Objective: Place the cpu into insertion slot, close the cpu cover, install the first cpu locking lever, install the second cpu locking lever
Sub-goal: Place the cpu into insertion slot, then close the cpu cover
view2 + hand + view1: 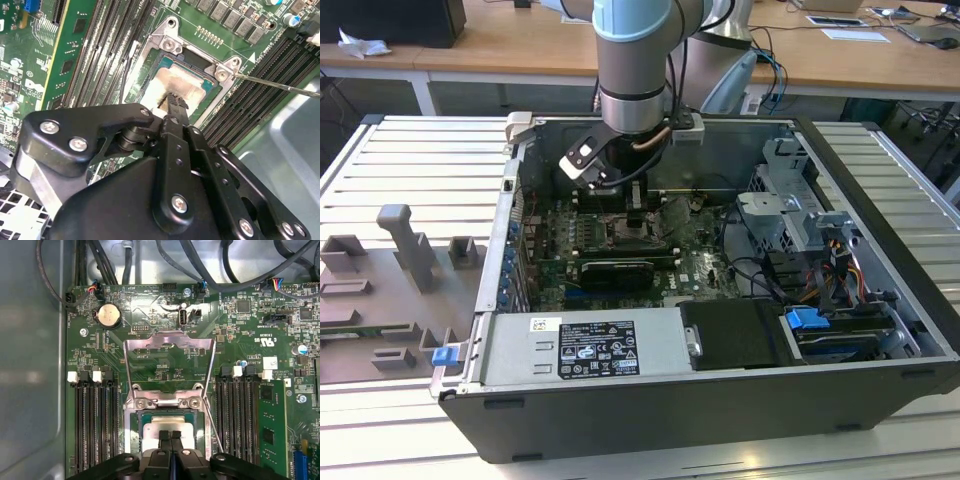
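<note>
Gripper (170,434) fingers shut together, tips on cpu (159,422) seated in insertion slot (134,432) in both wrist views; first wrist view shows cpu cover (169,343) flipped open, exterior view shows arm (632,60) reaching into computer case (670,410).

My arm (633,60) hangs straight down from twelve o'clock in the exterior view; the fingers of my gripper (170,435) are pressed together.

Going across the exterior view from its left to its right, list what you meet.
Left to right: grey fixture blocks → small blue clip → gripper → silver drive cage → slatted table.
</note>
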### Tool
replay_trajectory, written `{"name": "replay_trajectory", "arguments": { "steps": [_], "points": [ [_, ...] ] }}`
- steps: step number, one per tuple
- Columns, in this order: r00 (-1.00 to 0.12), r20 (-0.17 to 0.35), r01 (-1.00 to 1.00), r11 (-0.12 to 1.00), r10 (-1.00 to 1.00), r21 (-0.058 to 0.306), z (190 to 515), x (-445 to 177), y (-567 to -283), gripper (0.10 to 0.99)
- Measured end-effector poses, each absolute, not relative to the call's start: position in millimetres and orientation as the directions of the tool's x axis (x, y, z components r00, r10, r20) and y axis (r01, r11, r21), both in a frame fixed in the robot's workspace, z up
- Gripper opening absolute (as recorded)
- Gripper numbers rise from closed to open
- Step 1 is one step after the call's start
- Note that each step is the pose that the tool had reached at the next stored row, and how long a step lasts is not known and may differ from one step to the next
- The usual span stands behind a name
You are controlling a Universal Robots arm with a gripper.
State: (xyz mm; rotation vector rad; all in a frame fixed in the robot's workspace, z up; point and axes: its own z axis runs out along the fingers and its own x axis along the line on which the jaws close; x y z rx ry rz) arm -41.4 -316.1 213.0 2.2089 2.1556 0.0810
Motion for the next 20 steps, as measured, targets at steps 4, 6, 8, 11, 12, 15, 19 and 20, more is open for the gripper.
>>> {"name": "replay_trajectory", "arguments": {
  "steps": [4, 6, 8, 11, 12, 15, 19, 20],
  "points": [
    [0.024, 0.0, 0.997, -0.024, 1.0, 0.075, 213.8, -41.4, -316.2, 0.106],
    [0.024, 0.0, 0.997, -0.024, 1.0, 0.075, 214.3, -41.4, -316.2, 0.106],
    [0.024, 0.0, 0.997, -0.024, 1.0, 0.075, 214.5, -41.4, -316.1, 0.106],
    [0.024, 0.0, 0.997, -0.024, 1.0, 0.075, 215.5, -41.3, -316.1, 0.106],
    [0.024, 0.0, 0.997, -0.024, 1.0, 0.072, 215.6, -39.5, -316.2, 0.106],
    [0.024, 0.001, 0.997, -0.024, 1.0, 0.068, 215.6, -33.9, -316.2, 0.106],
    [0.024, 0.001, 0.997, -0.024, 1.0, 0.068, 218.5, -33.9, -316.2, 0.106],
    [0.024, 0.001, 0.997, -0.024, 1.0, 0.068, 219.7, -33.9, -316.2, 0.106]
  ]
}}
